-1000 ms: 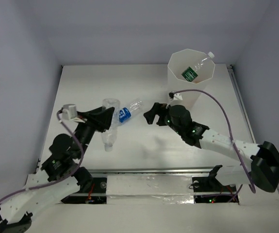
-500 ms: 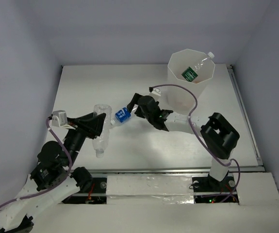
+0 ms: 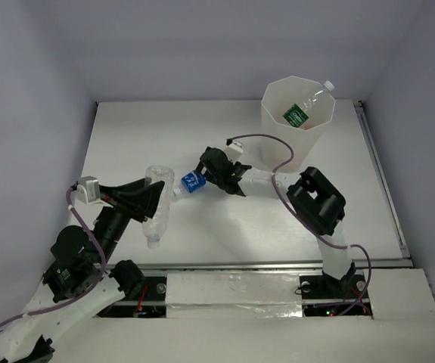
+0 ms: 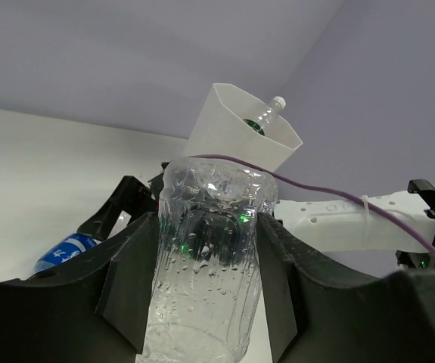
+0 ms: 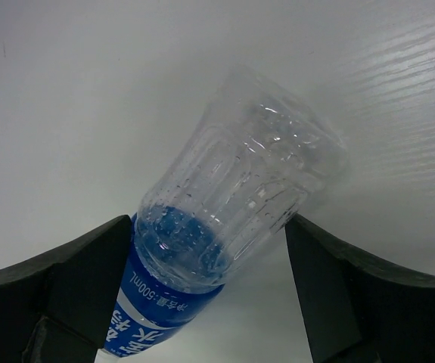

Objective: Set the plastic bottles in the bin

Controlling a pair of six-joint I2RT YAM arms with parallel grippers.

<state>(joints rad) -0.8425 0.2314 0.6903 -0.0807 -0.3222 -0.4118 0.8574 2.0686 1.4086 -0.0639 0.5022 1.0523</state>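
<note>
My left gripper [image 3: 153, 198] is shut on a clear, unlabelled plastic bottle [image 3: 153, 229] and holds it off the table, base up and cap down. The left wrist view shows that bottle [image 4: 202, 310] pinched between both black fingers of the left gripper [image 4: 206, 227]. A blue-labelled bottle [image 3: 193, 181] lies on the table mid-left. My right gripper [image 3: 203, 172] is open with a finger on each side of it. In the right wrist view the blue-labelled bottle [image 5: 240, 189] fills the gap of the right gripper [image 5: 209, 238]. The bin [image 3: 274, 140] stands at the back right, with a green-labelled bottle [image 3: 297, 115] inside.
The right arm stretches low across the table's middle, its elbow link [image 3: 319, 203] near the front right. A purple cable [image 3: 274, 144] loops in front of the bin. Grey walls close in the white table [image 3: 126, 136] on three sides.
The right arm has swung left and its open jaws now straddle the blue-labelled bottle, nudging it slightly. The left gripper has drawn back left and toward the front with its clear bottle.
</note>
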